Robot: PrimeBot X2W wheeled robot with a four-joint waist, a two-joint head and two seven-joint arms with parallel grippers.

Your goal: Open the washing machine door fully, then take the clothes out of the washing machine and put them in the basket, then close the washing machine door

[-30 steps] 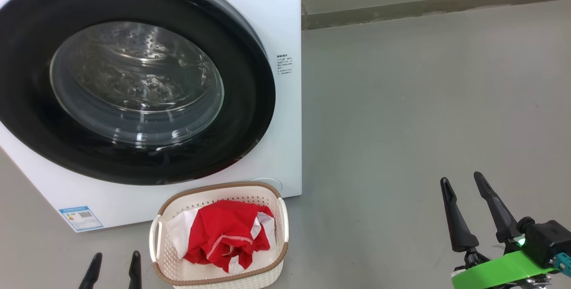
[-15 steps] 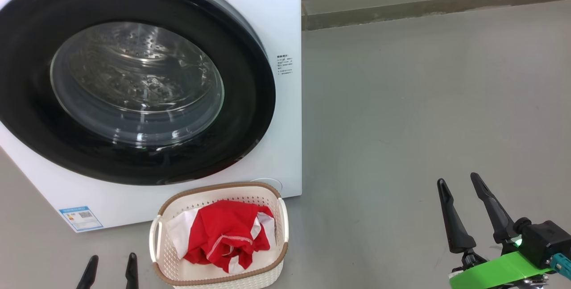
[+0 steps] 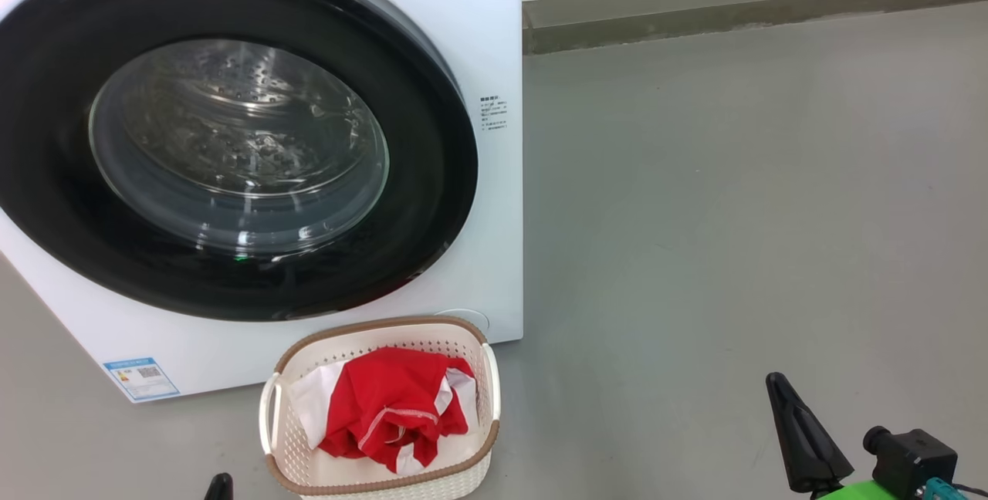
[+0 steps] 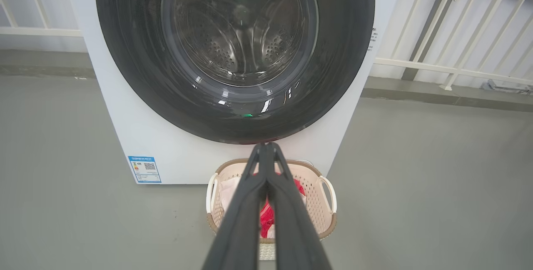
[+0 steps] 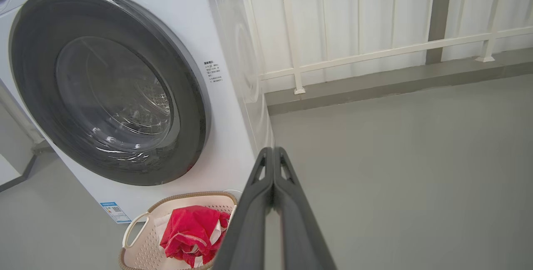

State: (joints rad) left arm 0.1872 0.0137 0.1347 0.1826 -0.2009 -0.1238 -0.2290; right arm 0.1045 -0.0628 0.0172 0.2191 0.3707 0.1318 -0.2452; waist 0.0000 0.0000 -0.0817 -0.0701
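Washing machine door (image 3: pixel 239 149), round, black-rimmed glass, shut
Red clothes (image 3: pixel 386 407) in cream plastic basket (image 3: pixel 370 326) at 6 o'clock; left pincer (image 4: pixel 266 147), right pincer (image 5: pixel 273 151) pressed together

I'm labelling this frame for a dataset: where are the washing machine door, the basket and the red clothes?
washing machine door (image 3: pixel 432 176), head view, right side of its black rim.
basket (image 3: pixel 378 323), head view, far stretch of its brown rim.
red clothes (image 3: pixel 386 407), head view, red fabric in the heap's middle.

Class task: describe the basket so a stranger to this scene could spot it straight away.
Find the big white washing machine with its round black door shut. On the grey floor just below that door sits the basket. It is cream, perforated, brown-rimmed, and holds red clothes.
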